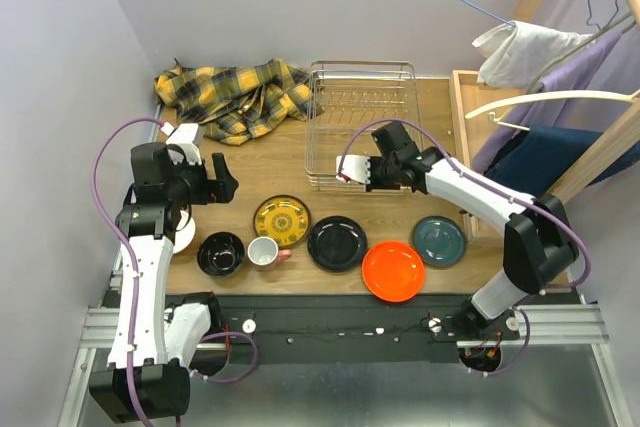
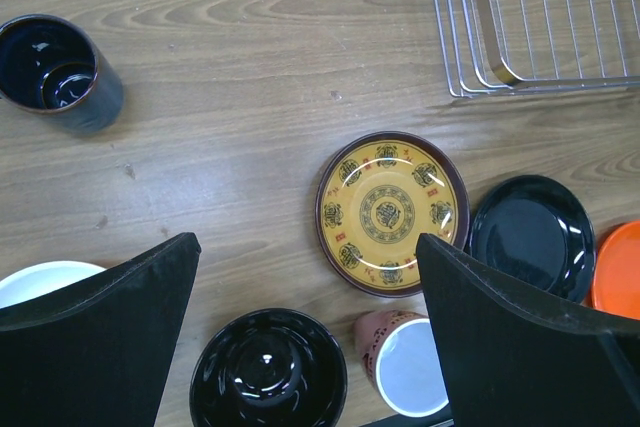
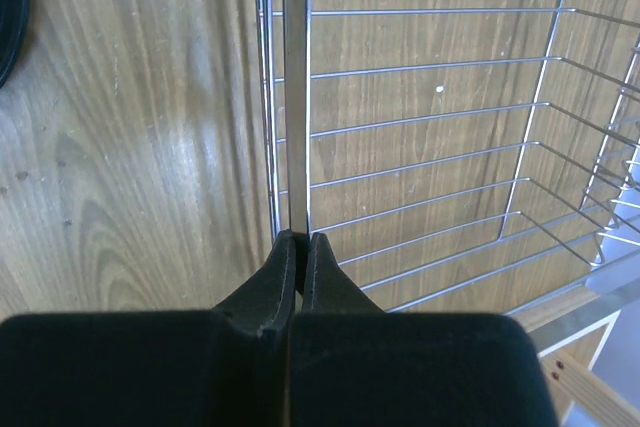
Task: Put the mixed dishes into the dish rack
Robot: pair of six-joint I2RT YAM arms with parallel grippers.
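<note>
Pinching rack: my right gripper (image 3: 297,239) closed on the dish rack (image 3: 295,97) rim wire.
My left gripper (image 2: 305,239): fingers wide, near yellow plate (image 2: 392,213).
Around: black bowl (image 2: 268,367), white cup (image 2: 410,372), black plate (image 2: 530,235).

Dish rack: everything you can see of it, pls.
The dish rack is a rectangular silver wire basket, low-sided, with a grid floor showing the wood beneath. It sits flat at the far middle of the table, empty of dishes, the plaid cloth at its far-left corner. The right end effector is shut on its near rim wire.
</note>
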